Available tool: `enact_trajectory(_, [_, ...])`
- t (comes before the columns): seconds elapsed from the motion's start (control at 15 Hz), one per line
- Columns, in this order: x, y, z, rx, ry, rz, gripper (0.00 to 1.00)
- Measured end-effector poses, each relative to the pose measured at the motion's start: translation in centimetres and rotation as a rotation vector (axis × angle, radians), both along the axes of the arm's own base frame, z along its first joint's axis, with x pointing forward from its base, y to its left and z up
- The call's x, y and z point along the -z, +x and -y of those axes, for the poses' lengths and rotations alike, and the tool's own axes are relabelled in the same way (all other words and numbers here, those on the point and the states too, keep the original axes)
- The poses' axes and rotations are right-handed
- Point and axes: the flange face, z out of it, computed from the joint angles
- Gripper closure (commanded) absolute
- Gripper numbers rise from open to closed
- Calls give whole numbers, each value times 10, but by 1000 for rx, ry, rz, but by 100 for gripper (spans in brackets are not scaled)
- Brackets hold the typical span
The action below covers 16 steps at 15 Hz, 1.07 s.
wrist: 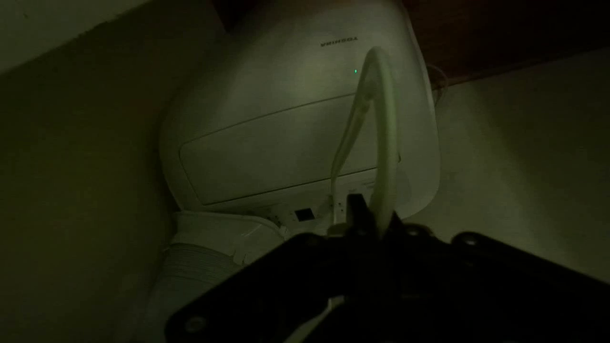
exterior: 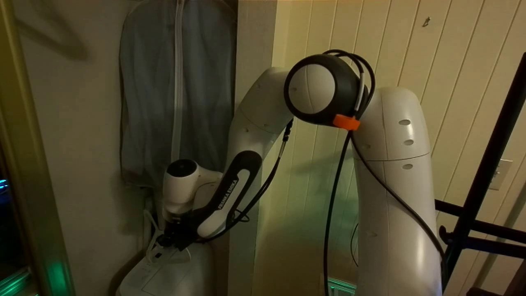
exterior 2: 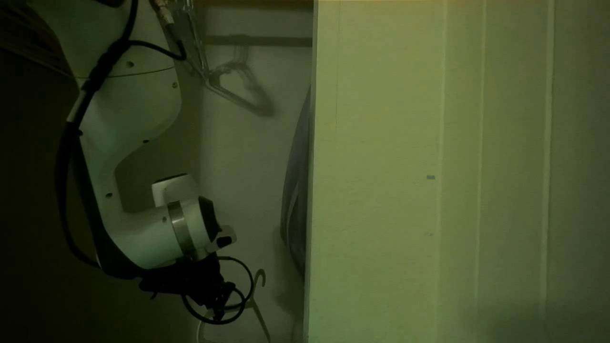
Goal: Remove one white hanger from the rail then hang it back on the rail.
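Observation:
A white hanger (wrist: pixel 390 143) is held in my gripper (wrist: pixel 378 220), whose fingers are closed on its bar in the wrist view. Its loop stands out past the fingertips. In an exterior view the gripper (exterior 2: pixel 221 305) is low in the closet, with the hanger's hook (exterior 2: pixel 260 277) pointing up beside it and one arm sloping down. In an exterior view the gripper (exterior: pixel 170 240) is just above a white appliance, with parts of the hanger (exterior: pixel 151 242) on both sides. The hanger is off the rail. The rail itself is not clearly seen; a dark horizontal band (exterior 2: pixel 262 41) may be its shadow.
The white Toshiba appliance (wrist: pixel 267 152) with a ribbed hose (wrist: pixel 200 262) stands below the gripper. A grey garment bag (exterior: pixel 148 94) hangs behind the arm. Other pale hangers (exterior 2: pixel 194 33) hang high up. A wall edge (exterior 2: pixel 329 166) borders the closet.

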Motion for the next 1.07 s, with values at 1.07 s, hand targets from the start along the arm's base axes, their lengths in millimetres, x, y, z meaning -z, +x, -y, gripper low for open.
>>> enact_trajectory(1.07, [-55, 7, 9, 89, 130, 141, 99])
